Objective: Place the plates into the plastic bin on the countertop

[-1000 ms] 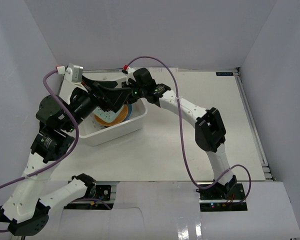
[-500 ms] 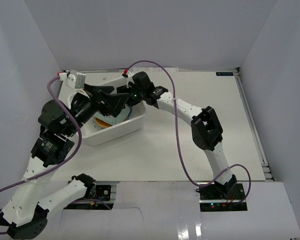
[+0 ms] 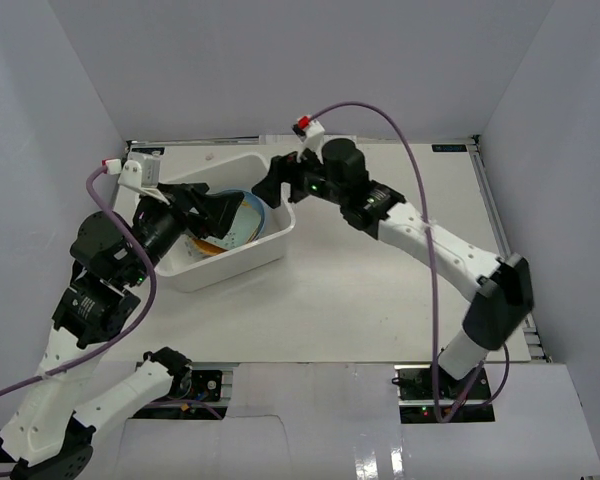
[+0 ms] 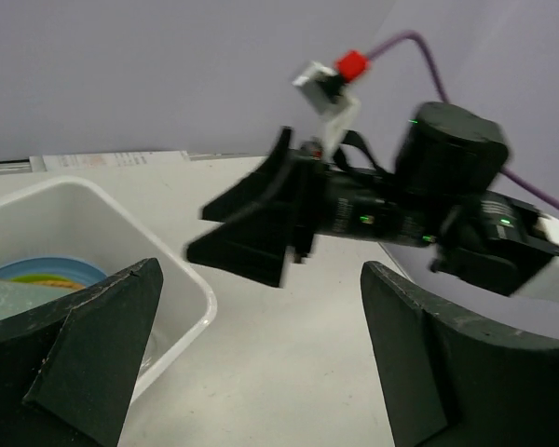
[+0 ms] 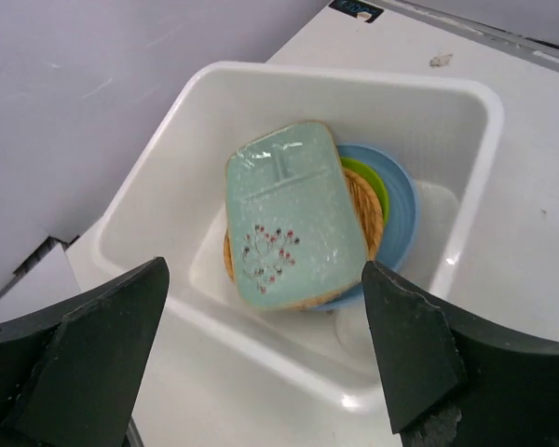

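Note:
The plastic bin [image 5: 158,177] stands on the countertop [image 3: 380,290] at the left. Inside lies a stack of plates: a pale mint oblong plate [image 5: 293,223] on top, a tan woven one [image 5: 365,212] under it, then a lime green one [image 5: 374,182] and a blue one [image 5: 405,200]. My right gripper [image 5: 261,358] hangs open above the bin's right rim, holding nothing. In the top view the right gripper [image 3: 270,185] is at the bin's right end. My left gripper [image 3: 225,208] is open over the bin [image 3: 270,250], with nothing between its fingers [image 4: 84,345].
Pale grey walls [image 3: 280,70] enclose the table on three sides. The purple cable [image 3: 380,115] of the right arm arcs above its wrist. In the left wrist view the right gripper [image 4: 261,223] hovers just past the bin's rim [image 4: 182,279].
My right gripper opened and let the mint plate go onto the stack, then drew back up and right out of the bin. The left arm shifted slightly left.

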You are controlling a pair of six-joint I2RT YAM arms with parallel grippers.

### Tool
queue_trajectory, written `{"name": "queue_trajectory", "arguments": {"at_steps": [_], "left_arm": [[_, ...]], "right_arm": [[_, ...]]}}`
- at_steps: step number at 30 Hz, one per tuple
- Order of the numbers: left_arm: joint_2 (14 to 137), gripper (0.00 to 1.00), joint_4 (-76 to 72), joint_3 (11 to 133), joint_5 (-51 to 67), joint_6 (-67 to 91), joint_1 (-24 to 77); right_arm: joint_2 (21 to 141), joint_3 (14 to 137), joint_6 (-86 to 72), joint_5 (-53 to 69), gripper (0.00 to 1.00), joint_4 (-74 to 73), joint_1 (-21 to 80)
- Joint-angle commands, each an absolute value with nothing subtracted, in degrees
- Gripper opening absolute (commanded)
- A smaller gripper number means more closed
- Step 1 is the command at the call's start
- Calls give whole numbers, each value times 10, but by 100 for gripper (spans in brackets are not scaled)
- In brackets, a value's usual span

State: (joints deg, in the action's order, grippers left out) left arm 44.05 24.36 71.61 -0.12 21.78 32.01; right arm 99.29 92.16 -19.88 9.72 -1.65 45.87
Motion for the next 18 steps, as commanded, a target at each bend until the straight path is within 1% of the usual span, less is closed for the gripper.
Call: {"name": "queue_trajectory", "arguments": {"at_steps": [1, 2, 4, 5, 7, 8, 9, 10, 11, 13, 14, 18], "left_arm": [[419, 98, 268, 708, -26, 206, 320], [413, 98, 271, 701, -28, 204, 320], [388, 98, 278, 679, -43, 208, 319], [380, 98, 280, 670, -46, 212, 320], [359, 98, 287, 654, -49, 221, 319], [354, 98, 289, 638, -47, 226, 320], [347, 98, 292, 631, -43, 235, 320], [345, 98, 291, 624, -39, 241, 319], [345, 98, 290, 610, -28, 246, 320], [348, 98, 286, 598, -22, 257, 320], [355, 98, 285, 589, -17, 266, 319], [374, 98, 269, 582, 14, 269, 320]], "right_arm": [[836, 785, -156, 48, 90, 79, 461], [762, 705, -151, 34, 90, 96, 462], [689, 636, -132, -8, 90, 93, 462], [616, 575, -129, -29, 90, 83, 462], [544, 517, -132, -73, 90, 74, 461], [474, 492, -135, -85, 90, 58, 461], [438, 446, -141, -107, 90, 49, 461], [407, 426, -143, -116, 90, 41, 461], [348, 408, -146, -126, 90, 32, 461], [293, 361, -155, -150, 90, 5, 461], [244, 347, -169, -157, 90, 1, 461], [165, 285, -188, -170, 90, 1, 461]]}}
